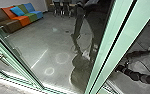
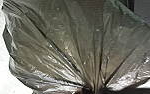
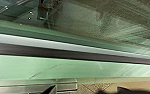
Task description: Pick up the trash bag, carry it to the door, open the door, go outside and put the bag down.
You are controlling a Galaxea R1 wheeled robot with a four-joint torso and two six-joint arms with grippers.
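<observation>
- The job looks well along: the bag is picked up and carried to the glass; letting it down outside is undone; whether the way through is open or crossed cannot be told.
- Green-framed glass door (image 1: 105,50) runs slantwise across the head view, its framing close in the right wrist view too; a room with a coloured couch (image 1: 21,21) shows in or through the panes; paving (image 1: 1,88) lies at the near corner.
- Right arm (image 1: 134,75) comes in beside the framing; how its gripper stands cannot be told, nor whether it has hold of anything.
- Trash bag (image 2: 58,50) is at the left wrist, gathered at its neck and fanning out in long pleats; the film is thin, shiny and grey-olive, with brownish tones and bright creases; it seems loosely filled.
- Left gripper (image 2: 91,90) appears closed on the bunched neck, its fingers mostly lost in shadow.
</observation>
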